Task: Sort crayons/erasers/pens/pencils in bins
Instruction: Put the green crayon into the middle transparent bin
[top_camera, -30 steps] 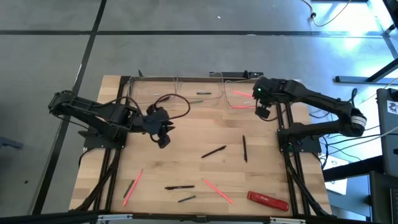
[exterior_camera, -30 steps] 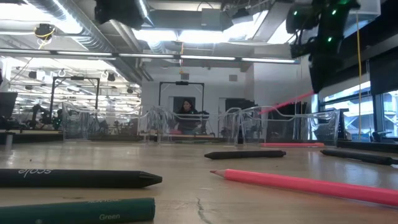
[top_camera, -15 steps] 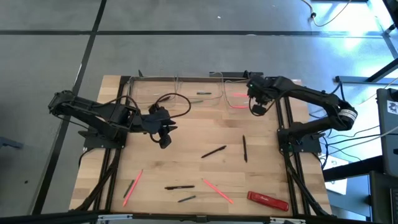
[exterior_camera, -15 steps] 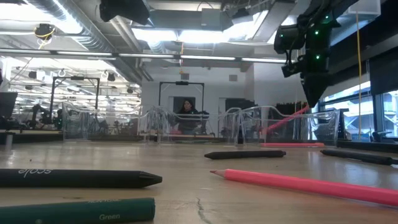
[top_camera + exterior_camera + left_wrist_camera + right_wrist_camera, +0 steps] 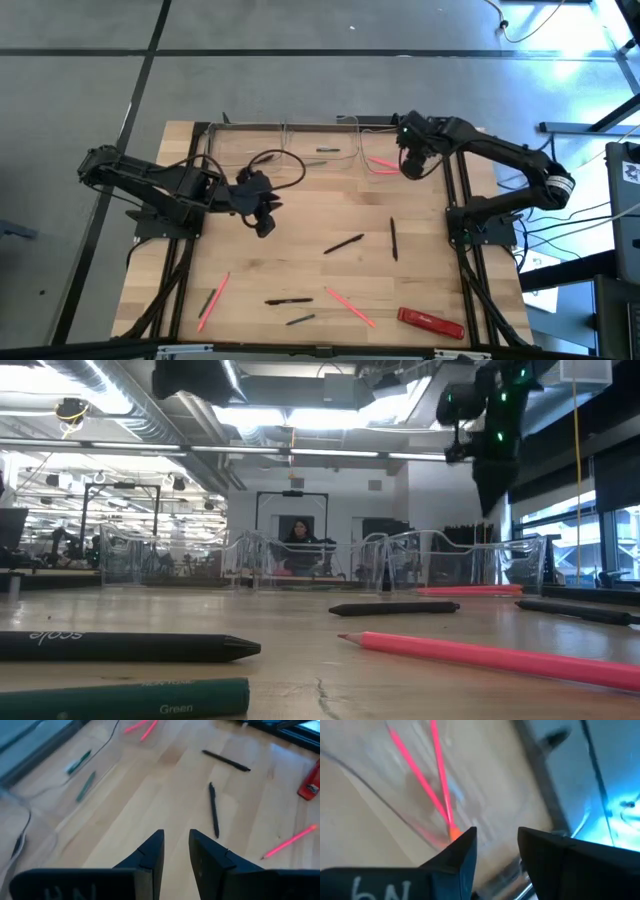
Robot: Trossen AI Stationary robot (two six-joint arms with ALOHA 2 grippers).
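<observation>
Three clear bins (image 5: 320, 150) stand in a row along the table's far edge. My right gripper (image 5: 495, 850) hovers open above the right bin (image 5: 385, 155), touching nothing; it also shows high up in the low view (image 5: 490, 450). Two pink pencils (image 5: 427, 775) lie crossed on that bin's floor (image 5: 380, 162). Green crayons (image 5: 320, 155) lie in the middle bin. My left gripper (image 5: 176, 850) hangs open and empty over the table's left-middle (image 5: 262, 225). Black pens (image 5: 343, 243) (image 5: 394, 238) and other pink (image 5: 350, 305), black (image 5: 288, 300) and green (image 5: 300, 320) sticks lie flat on the wood.
A flat red bar (image 5: 430, 322) lies near the front right corner. A pink and a green stick (image 5: 212, 298) lie at the front left. Black frame rails (image 5: 455, 190) run along the table's sides. A person (image 5: 300, 545) sits in the room behind.
My right gripper has let go of a pink pencil, which hung slanted below it and now lies flat in the right bin. The gripper has shifted slightly toward the table's left and far edge.
</observation>
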